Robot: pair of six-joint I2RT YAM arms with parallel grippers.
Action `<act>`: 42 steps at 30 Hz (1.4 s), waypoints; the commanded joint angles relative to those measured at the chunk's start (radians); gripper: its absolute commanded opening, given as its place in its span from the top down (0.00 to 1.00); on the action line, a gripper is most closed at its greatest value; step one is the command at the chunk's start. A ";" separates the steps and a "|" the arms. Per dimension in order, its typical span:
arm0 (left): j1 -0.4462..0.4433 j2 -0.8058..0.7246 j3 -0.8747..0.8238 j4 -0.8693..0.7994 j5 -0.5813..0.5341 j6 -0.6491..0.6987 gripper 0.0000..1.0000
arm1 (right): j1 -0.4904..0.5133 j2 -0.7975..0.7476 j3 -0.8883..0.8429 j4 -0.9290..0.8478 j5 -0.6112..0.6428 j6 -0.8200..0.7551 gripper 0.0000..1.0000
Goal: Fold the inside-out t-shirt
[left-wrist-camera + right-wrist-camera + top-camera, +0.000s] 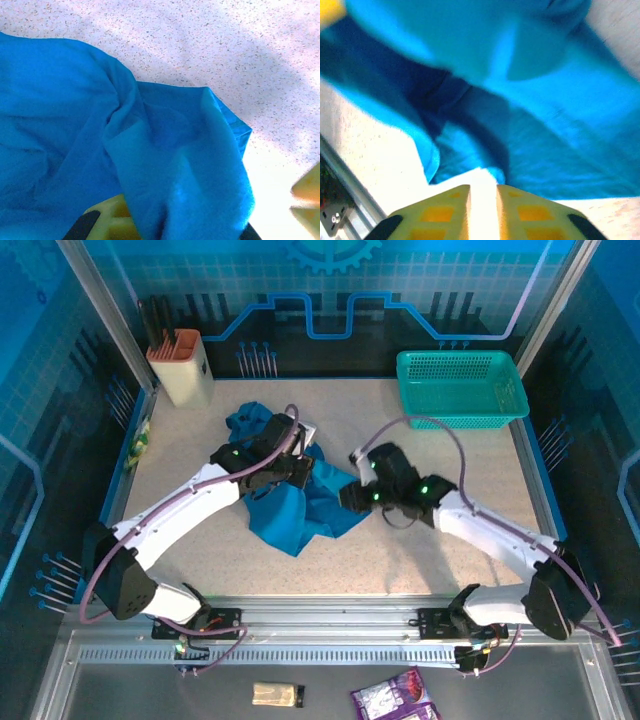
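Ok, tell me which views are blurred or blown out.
Top external: sharp, even light, soft shadows on the table. Left wrist: shirt crisp, bottom right corner blown out. Right wrist: shirt blurred, glare by the right gripper.

t-shirt (300, 515) on table (190, 440) centre; basket (460, 390) behind it, far right; holder (182, 365) far left corner.

A speckled pale tabletop (450, 560) spreads beneath the left gripper (297, 474) and the right gripper (350, 498). Far beyond both grippers rise blue wall panels printed with circuit lines (300, 320), flanked by grey metal posts (100, 315). Bright light washes the tabletop beside the left gripper.
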 commanded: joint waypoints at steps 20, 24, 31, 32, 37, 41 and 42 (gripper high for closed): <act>0.043 -0.197 0.079 -0.192 0.195 0.005 1.00 | 0.118 0.612 0.189 0.733 0.311 -0.154 0.99; 0.043 -0.222 0.083 -0.208 0.244 -0.005 1.00 | 0.036 0.609 0.227 0.667 0.423 -0.094 0.89; 0.045 -0.288 0.048 -0.157 0.404 -0.042 1.00 | -0.074 0.460 0.187 0.431 0.616 -0.073 0.84; 0.046 -0.293 0.041 -0.153 0.405 -0.046 1.00 | -0.081 0.427 0.164 0.419 0.617 -0.071 0.83; 0.049 -0.296 0.005 -0.141 0.343 -0.053 1.00 | -0.057 0.314 0.075 0.415 0.425 -0.083 0.79; 0.053 -0.284 0.000 -0.135 0.299 -0.063 1.00 | -0.005 0.275 -0.003 0.427 0.230 -0.038 0.77; 0.055 -0.280 0.001 -0.131 0.300 -0.067 1.00 | 0.018 0.267 -0.035 0.433 0.225 -0.029 0.77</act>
